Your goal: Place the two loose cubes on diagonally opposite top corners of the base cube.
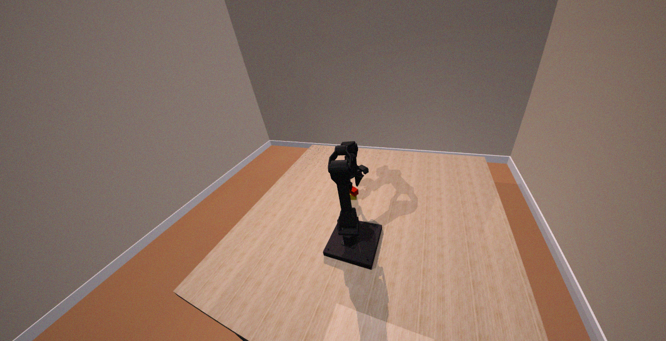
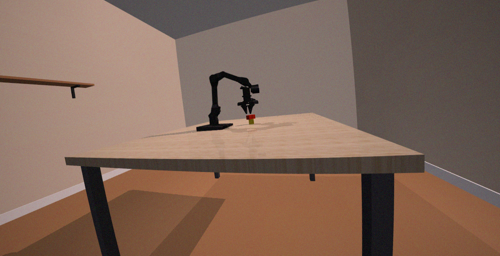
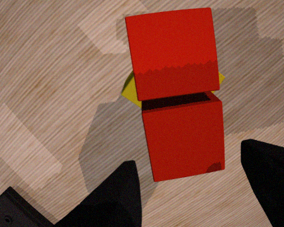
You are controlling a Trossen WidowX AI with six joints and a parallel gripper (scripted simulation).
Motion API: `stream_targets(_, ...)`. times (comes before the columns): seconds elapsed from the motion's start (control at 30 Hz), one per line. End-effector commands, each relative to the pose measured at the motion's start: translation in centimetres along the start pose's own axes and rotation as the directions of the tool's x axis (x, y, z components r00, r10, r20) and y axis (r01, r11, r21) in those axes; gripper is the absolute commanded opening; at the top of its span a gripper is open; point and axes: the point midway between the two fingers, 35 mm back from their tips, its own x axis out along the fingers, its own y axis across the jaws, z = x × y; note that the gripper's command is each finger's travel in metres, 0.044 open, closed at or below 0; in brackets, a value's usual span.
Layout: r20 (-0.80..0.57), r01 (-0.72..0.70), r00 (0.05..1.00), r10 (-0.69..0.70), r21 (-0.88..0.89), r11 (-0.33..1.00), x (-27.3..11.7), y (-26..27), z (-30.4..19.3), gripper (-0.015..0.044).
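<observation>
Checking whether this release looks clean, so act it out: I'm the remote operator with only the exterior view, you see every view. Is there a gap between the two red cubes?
Observer: Yes, the wrist view shows a dark gap between the red cubes.

Operator: How does the yellow base cube sit beneath them?

Observer: Turned relative to them: corners of the yellow base cube peek out on opposite sides.

Operator: Are the fingers against a cube?

Observer: No, wood shows between each of the fingers and the nearer red cube.
</observation>
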Motion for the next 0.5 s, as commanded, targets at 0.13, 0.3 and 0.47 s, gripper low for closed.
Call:
stream_targets(0.13, 0.006, 0.006, 1.000, -0.006, -0.002, 1.000, -1.4, -0.1, 0.1, 0.0205)
stream_targets(0.3, 0.006, 0.006, 1.000, -0.006, -0.002, 1.000, -2.1, -0.1, 0.1, 0.0205)
stream_targets(0.47, 0.006, 0.006, 1.000, -0.006, -0.002, 1.000, -2.9, 0.0, 0.1, 0.0205)
